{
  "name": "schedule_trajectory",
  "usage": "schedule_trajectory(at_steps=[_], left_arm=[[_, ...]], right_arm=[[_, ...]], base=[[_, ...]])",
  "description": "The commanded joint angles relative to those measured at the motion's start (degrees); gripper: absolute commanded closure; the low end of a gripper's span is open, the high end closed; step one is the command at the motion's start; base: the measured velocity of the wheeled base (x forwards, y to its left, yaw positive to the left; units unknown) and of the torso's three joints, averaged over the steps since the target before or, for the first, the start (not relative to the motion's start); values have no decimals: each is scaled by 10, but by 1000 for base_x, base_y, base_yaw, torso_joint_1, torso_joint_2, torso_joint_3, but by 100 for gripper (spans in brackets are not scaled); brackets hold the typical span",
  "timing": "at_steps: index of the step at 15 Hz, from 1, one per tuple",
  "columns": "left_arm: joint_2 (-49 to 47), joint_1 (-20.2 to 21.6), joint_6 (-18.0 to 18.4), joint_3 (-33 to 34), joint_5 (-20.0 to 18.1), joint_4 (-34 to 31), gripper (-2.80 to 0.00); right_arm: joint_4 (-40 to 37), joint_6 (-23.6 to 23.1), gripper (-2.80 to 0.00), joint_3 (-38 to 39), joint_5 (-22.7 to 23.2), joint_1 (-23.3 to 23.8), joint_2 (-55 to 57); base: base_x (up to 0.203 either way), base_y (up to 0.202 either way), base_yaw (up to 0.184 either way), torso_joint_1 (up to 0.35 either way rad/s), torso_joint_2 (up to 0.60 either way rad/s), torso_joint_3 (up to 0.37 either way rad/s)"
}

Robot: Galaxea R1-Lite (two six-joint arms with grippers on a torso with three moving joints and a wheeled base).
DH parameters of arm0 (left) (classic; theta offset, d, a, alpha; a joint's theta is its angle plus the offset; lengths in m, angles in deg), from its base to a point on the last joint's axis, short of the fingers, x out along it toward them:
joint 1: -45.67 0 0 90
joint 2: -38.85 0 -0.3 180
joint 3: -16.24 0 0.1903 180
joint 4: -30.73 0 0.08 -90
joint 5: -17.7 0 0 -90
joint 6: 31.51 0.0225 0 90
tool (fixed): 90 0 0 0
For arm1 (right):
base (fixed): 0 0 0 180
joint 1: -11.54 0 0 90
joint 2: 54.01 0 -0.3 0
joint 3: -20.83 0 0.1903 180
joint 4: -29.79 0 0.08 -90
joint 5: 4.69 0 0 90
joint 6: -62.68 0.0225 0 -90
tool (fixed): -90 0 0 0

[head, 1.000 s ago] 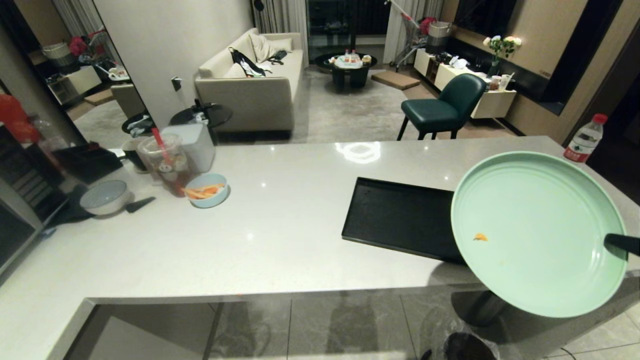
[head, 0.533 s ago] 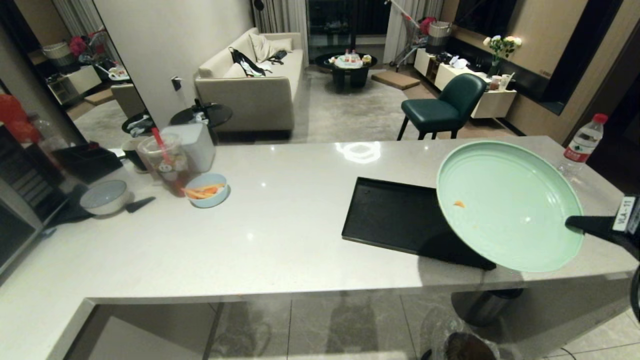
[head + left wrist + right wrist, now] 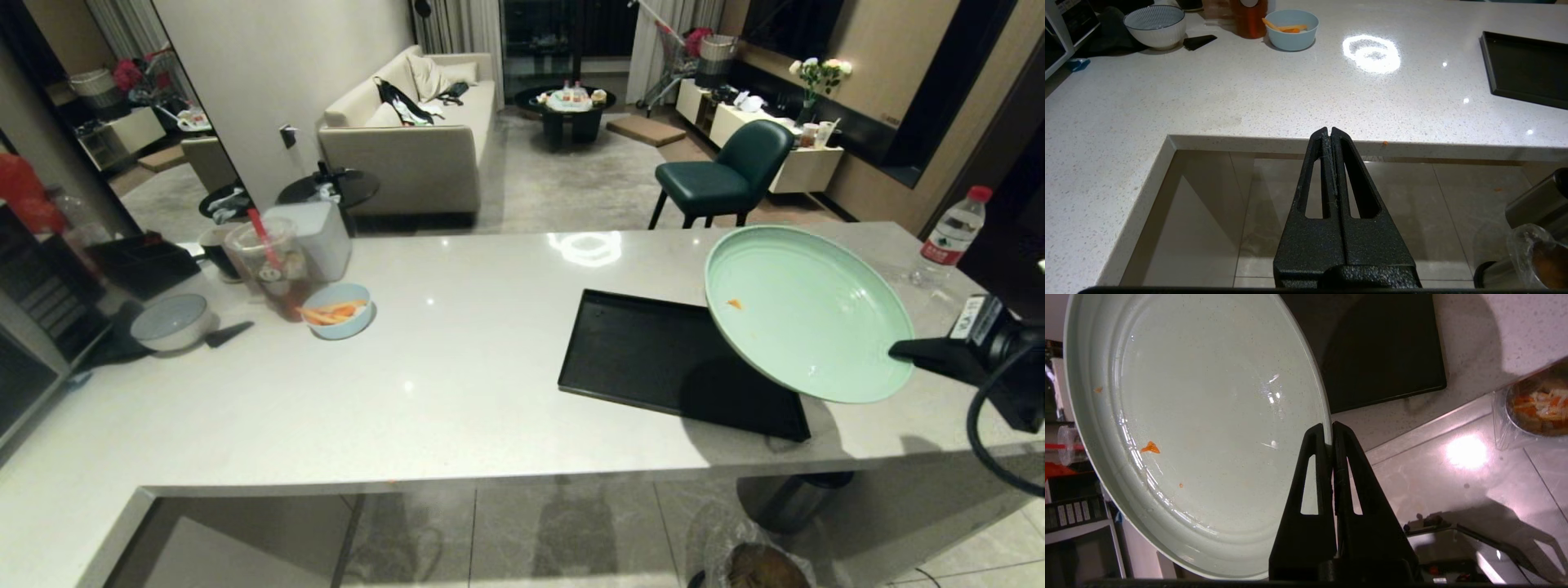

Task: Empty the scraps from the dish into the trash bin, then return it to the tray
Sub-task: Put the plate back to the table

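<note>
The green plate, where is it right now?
In the head view the green plate is at the right, tilted above the black tray's right end, its rim pinched by the right gripper.

dish (image 3: pixel 804 314) above tray's (image 3: pixel 645 355) right end, bowl (image 3: pixel 339 310) far left, trash bin (image 3: pixel 759 565) on floor below

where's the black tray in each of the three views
Head view: the black tray lies on the counter right of centre, its right part under the held green plate.
Left wrist view: only its corner shows, at the upper right edge.
Right wrist view: top centre, beyond the plate rim.
Shared landmark: the bagged trash bin on the floor.
</note>
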Motion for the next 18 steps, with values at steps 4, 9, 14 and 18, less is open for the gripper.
schedule_trajectory(at_steps=[4,9,14,18], left_arm=[[-1,0,0,0,0,0,0],[-1,-1,0,0,0,0,0],[-1,0,0,0,0,0,0],[-1,0,0,0,0,0,0]], right_arm=[[41,3,0,-10,-58,-12,109],[56,42,0,-69,-127,-72,207],[57,79,0,-113,-159,-96,272],[53,111,0,-154,-173,-109,314]], base=[[0,0,0,0,0,0],[0,0,0,0,0,0],[0,0,0,0,0,0],[0,0,0,0,0,0]])
